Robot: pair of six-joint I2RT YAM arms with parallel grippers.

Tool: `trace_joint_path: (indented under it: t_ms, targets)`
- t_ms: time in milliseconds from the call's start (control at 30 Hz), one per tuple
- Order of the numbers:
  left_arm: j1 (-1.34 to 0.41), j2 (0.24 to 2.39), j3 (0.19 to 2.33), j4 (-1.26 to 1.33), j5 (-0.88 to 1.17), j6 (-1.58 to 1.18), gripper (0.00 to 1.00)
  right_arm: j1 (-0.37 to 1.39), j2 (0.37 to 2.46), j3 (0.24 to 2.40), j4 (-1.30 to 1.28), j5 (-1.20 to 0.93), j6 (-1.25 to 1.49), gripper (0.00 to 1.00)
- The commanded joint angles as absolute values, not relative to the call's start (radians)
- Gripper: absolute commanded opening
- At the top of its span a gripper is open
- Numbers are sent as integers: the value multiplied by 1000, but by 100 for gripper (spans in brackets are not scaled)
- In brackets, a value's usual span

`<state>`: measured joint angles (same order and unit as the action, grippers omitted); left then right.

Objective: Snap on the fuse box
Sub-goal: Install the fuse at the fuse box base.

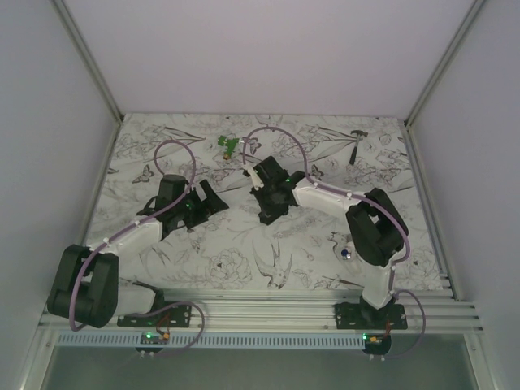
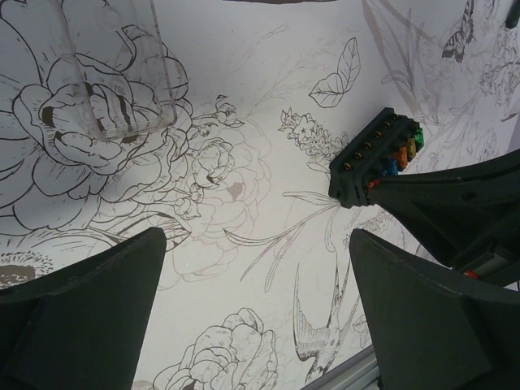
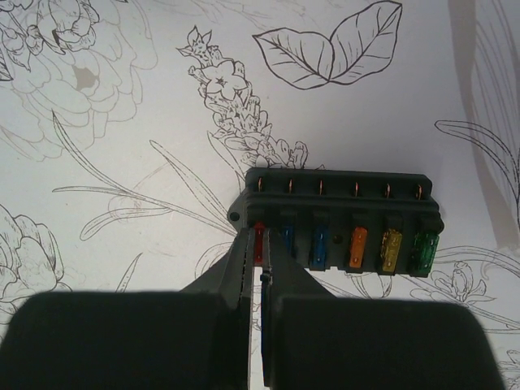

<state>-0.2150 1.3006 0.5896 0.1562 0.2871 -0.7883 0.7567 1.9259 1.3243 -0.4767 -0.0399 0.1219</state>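
Observation:
The fuse box (image 3: 341, 213) is a black block lying flat on the flower-printed table, with a row of red, blue, orange, yellow and green fuses in its face. My right gripper (image 3: 260, 240) is shut on the red fuse (image 3: 259, 241) in the box's leftmost slot. In the top view the right gripper (image 1: 264, 213) covers the box. My left gripper (image 2: 257, 236) is open and empty above bare table, with the fuse box (image 2: 374, 158) ahead to its right. It sits left of the right gripper in the top view (image 1: 218, 197).
A clear plastic cover (image 2: 114, 73) lies ahead-left of the left gripper. A small green piece (image 1: 230, 145) and a dark tool (image 1: 357, 146) lie at the back. A white-silver thing with a blue dot (image 1: 345, 250) is by the right arm. An aluminium rail (image 1: 260, 313) edges the front.

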Motion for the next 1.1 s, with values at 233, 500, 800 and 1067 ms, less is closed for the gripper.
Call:
trace_joint_path:
  t_ms: [233,500,800,1067]
  targets:
    - [-208,1297,581,141,292,-781,100,810,2203,1241,-757,146,128,0]
    - [-208,1282,571,140,288,-783,100,851,2271,1261,-782,181,142,0]
    - [-208,1285,568,140,299,-796,100,900,2295,1264,-806,165,144,0]
    - [-209,1280,565,138,319,-806,100,906,2125,1259,-823,109,124,0]
